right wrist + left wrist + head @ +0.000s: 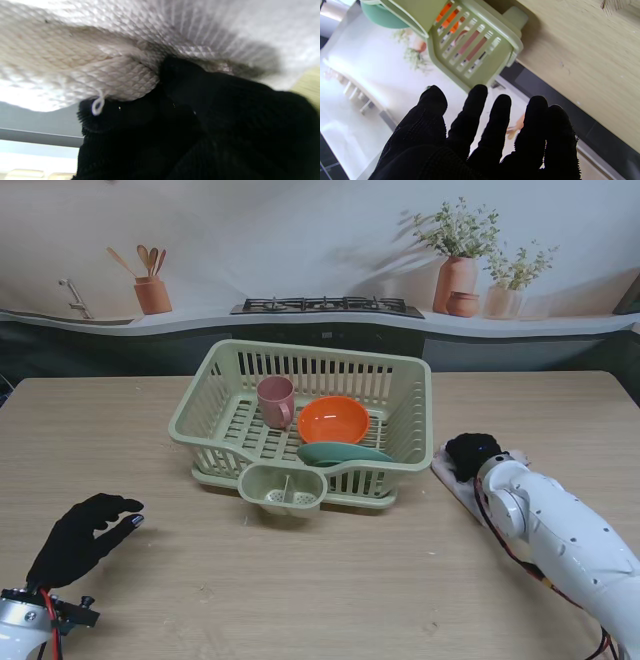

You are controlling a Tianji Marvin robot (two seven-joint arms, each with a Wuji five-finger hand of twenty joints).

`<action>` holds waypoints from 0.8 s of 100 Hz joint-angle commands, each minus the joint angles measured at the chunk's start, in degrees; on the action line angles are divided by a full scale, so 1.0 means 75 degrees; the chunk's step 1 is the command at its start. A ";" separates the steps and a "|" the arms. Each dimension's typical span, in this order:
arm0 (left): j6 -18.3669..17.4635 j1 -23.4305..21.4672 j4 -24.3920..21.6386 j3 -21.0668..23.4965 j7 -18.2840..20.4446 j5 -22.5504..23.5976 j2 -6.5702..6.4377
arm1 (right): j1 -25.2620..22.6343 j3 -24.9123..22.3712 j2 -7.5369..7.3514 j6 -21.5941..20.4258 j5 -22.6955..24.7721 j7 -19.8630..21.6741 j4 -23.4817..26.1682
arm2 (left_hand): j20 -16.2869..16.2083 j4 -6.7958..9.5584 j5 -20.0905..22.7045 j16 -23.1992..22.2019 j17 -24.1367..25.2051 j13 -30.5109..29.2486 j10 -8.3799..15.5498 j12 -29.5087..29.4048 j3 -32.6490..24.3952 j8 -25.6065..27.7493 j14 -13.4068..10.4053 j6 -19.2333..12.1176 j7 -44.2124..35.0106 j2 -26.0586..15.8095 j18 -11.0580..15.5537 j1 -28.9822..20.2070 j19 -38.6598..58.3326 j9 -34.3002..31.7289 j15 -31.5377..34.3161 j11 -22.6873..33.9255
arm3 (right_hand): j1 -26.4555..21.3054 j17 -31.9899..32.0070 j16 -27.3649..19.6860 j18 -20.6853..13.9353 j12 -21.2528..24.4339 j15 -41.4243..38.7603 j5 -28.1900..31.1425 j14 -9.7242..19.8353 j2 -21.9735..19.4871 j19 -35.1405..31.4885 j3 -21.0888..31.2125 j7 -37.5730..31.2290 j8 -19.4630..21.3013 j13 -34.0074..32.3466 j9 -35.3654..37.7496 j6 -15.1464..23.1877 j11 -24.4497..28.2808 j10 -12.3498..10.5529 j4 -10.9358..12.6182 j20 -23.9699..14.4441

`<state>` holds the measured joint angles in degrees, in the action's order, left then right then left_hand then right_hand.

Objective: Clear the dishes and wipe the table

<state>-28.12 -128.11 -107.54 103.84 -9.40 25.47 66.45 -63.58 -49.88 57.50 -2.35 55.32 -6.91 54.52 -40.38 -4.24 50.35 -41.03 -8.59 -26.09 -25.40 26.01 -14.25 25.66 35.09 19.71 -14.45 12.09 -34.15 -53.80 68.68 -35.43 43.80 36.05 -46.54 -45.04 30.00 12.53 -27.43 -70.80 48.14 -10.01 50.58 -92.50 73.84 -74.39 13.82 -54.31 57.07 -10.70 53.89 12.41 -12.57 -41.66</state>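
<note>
dishes: cup (275,400), bowl (333,420), plate (343,453) in rack (400,442) | cloth (452,476): right of rack, under right hand (472,455), fingers pressed on it, nearest | left hand (82,538): spread, empty, far | next: wipe surface (330,580) toward the front, I think

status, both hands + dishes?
Left hand open, idle. Right hand on cloth. Cup, bowl, plate racked.
</note>
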 commanded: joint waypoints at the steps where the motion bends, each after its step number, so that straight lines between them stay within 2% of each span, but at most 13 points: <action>1: -0.0011 -0.0051 -0.0025 0.0001 0.0076 -0.0005 0.0038 | -0.0396 0.0033 0.0166 -0.0310 0.0050 0.0323 0.0169 | -0.0086 0.0215 0.0284 -0.0029 0.0062 -0.0056 -0.0126 -0.0113 0.0164 0.0065 0.0124 -0.0077 0.0093 -0.0334 -0.0001 -0.0083 0.0186 -0.0120 -0.0039 -0.0013 | -0.0166 0.0090 -0.0019 -0.0309 0.0151 -0.0204 0.0889 0.0143 -0.0843 -0.0094 -0.0388 0.1425 -0.0921 -0.0269 -0.0121 0.1286 -0.0024 0.0099 -0.0277 -0.0016; 18: -0.0027 -0.0072 -0.0039 0.0017 0.0075 -0.0011 0.0041 | -0.1125 -0.0779 0.0090 -0.0765 0.0229 0.0776 0.0876 | -0.0084 0.0216 0.0280 -0.0030 0.0066 -0.0054 -0.0110 -0.0112 0.0166 0.0065 0.0118 -0.0075 0.0094 -0.0339 -0.0003 -0.0084 0.0183 -0.0120 -0.0038 -0.0011 | -0.0172 0.0083 -0.0021 -0.0293 0.0155 -0.0205 0.0900 0.0117 -0.0815 -0.0096 -0.0364 0.1421 -0.0922 -0.0289 -0.0106 0.1254 -0.0035 0.0119 -0.0273 -0.0018; 51: -0.0041 -0.0088 -0.0038 0.0031 0.0115 -0.0032 0.0034 | -0.3348 -0.3027 -0.0081 -0.1970 0.0925 0.1548 0.2383 | -0.0084 0.0217 0.0280 -0.0030 0.0066 -0.0051 -0.0113 -0.0113 0.0168 0.0064 0.0111 -0.0082 0.0095 -0.0336 -0.0002 -0.0090 0.0183 -0.0111 -0.0038 -0.0016 | -0.0165 0.0080 -0.0015 -0.0243 0.0139 -0.0204 0.0922 0.0088 -0.0800 -0.0102 -0.0343 0.1421 -0.0921 -0.0298 -0.0087 0.1234 -0.0046 0.0137 -0.0281 -0.0028; 68: -0.0070 -0.0088 -0.0023 0.0033 0.0123 -0.0033 0.0032 | -0.4262 -0.4009 -0.0116 -0.2408 0.1379 0.1491 0.2812 | -0.0084 0.0217 0.0281 -0.0029 0.0066 -0.0054 -0.0125 -0.0113 0.0171 0.0065 0.0119 -0.0070 0.0094 -0.0333 -0.0002 -0.0083 0.0183 -0.0121 -0.0040 -0.0014 | -0.0165 0.0084 -0.0011 -0.0244 0.0132 -0.0207 0.0928 0.0082 -0.0799 -0.0101 -0.0341 0.1419 -0.0919 -0.0300 -0.0091 0.1232 -0.0048 0.0144 -0.0281 -0.0030; 80: -0.0104 -0.0085 -0.0009 0.0035 0.0124 -0.0033 0.0031 | -0.4607 -0.4466 -0.0122 -0.2533 0.1653 0.1244 0.2918 | -0.0084 0.0217 0.0274 -0.0028 0.0066 -0.0057 -0.0110 -0.0112 0.0170 0.0065 0.0113 -0.0083 0.0096 -0.0331 -0.0002 -0.0084 0.0184 -0.0127 -0.0039 -0.0011 | -0.0164 0.0077 -0.0011 -0.0244 0.0127 -0.0207 0.0928 0.0089 -0.0804 -0.0101 -0.0340 0.1420 -0.0919 -0.0304 -0.0085 0.1230 -0.0042 0.0137 -0.0282 -0.0029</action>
<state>-28.53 -128.44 -107.56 104.07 -9.27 25.38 66.53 -95.18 -83.62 57.44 -21.24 66.58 0.89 80.23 -40.38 -4.24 50.35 -41.03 -8.59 -26.09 -25.40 26.01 -14.25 25.67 35.09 19.71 -14.45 12.09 -34.15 -53.80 68.68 -35.44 43.79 36.05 -46.60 -44.87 30.00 12.53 -26.83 -70.80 48.59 -9.80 48.54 -92.45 70.72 -71.88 10.81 -54.31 56.48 -8.44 54.37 11.91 -13.24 -41.66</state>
